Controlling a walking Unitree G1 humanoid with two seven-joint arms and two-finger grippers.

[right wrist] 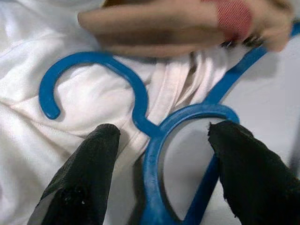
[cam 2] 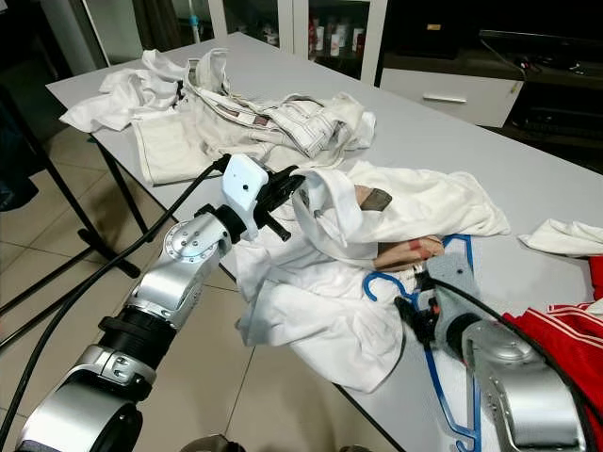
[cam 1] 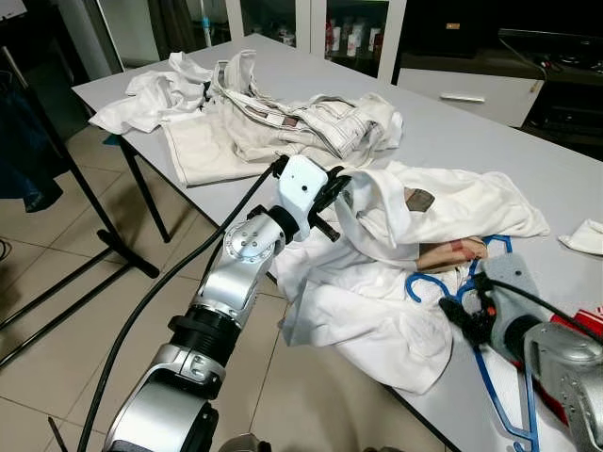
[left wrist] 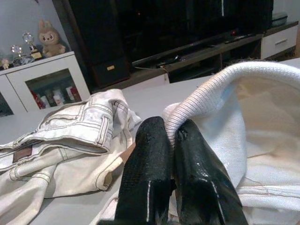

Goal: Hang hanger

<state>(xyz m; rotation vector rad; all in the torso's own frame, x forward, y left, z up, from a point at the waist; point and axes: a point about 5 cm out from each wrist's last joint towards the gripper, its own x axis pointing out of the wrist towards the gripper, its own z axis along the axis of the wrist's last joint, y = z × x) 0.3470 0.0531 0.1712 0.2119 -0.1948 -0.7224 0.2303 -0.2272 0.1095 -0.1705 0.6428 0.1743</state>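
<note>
1. My left tool is clamped on the ribbed collar of a white shirt, its two black fingers pressed together with the knit edge pinched between their tips.
2. That tool holds the collar lifted off the counter, at its near edge; the rest of the shirt spills down over the edge toward the tiled floor.
3. My right tool hovers over the blue hanger with its fingers apart, one on each side of the hanger's neck, touching nothing that I can see.
4. The hanger lies flat on the counter, to the right of the shirt. Its hook rests on the white cloth and its frame runs back toward me along the bare counter.
5. Just beyond the hook lies a tan piece with a red patch, blurred in the right wrist view, so I cannot tell what it is.
6. Farther back on the counter is a heap of cream clothes, well apart from the hanger.
7. A red garment with white stripes lies on the counter beside my right arm, and a small white cloth sits near the far right edge.
8. A black rack's legs stand on the floor to my left.
</note>
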